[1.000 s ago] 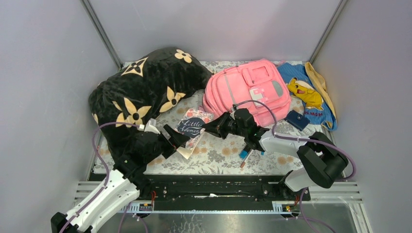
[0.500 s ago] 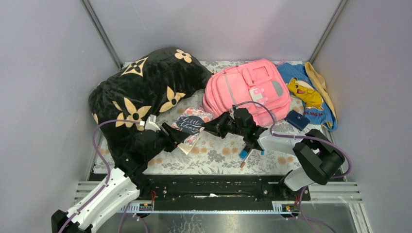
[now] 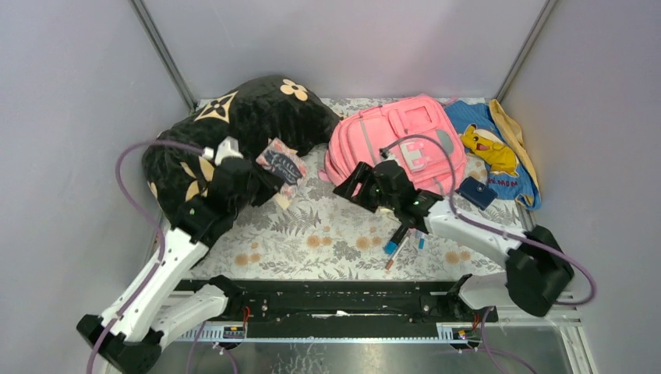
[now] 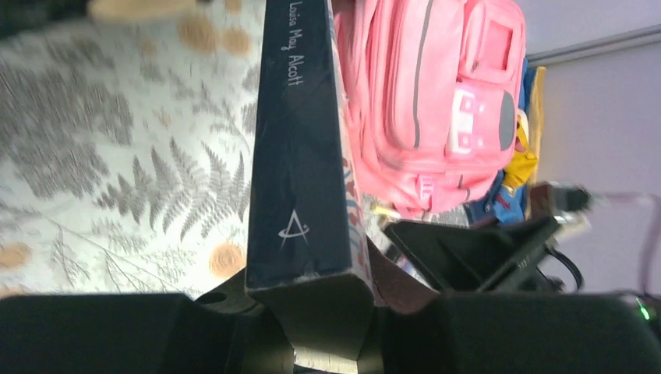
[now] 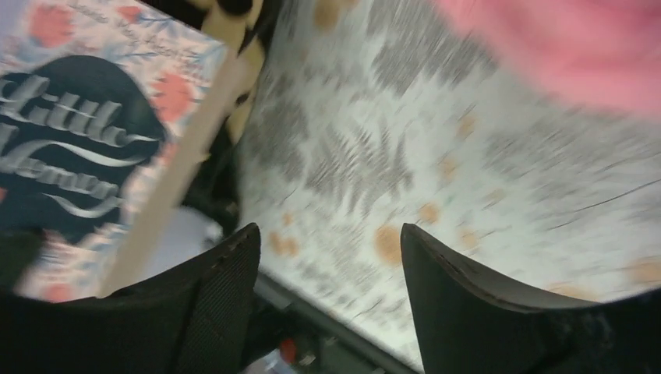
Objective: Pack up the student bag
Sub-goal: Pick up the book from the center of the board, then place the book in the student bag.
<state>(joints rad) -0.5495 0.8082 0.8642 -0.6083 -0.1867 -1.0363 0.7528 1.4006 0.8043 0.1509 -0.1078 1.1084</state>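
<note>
The pink student bag [image 3: 405, 140] lies at the back of the floral sheet, its front pockets facing up; it also shows in the left wrist view [image 4: 436, 101]. A book, "Little Women" [image 3: 282, 167], hangs above the sheet with my left gripper [image 3: 270, 179] shut on its lower end. Its dark spine [image 4: 300, 156] rises from the left gripper [image 4: 323, 288]. My right gripper [image 3: 355, 181] stands open and empty beside the bag's left edge. Between the fingers of the right gripper [image 5: 327, 234] I see only sheet, with the book's cover [image 5: 70, 148] off to the left.
A big black pillow with tan flowers [image 3: 226, 132] fills the back left, just behind the book. A blue cloth with a yellow cartoon figure [image 3: 491, 152] and a dark blue pouch [image 3: 477, 192] lie right of the bag. Pens [image 3: 401, 243] lie under the right arm. Grey walls close in.
The left gripper has closed on the book and carried it up and left toward the pillow. The right gripper has opened, left the book and shifted toward the bag.
</note>
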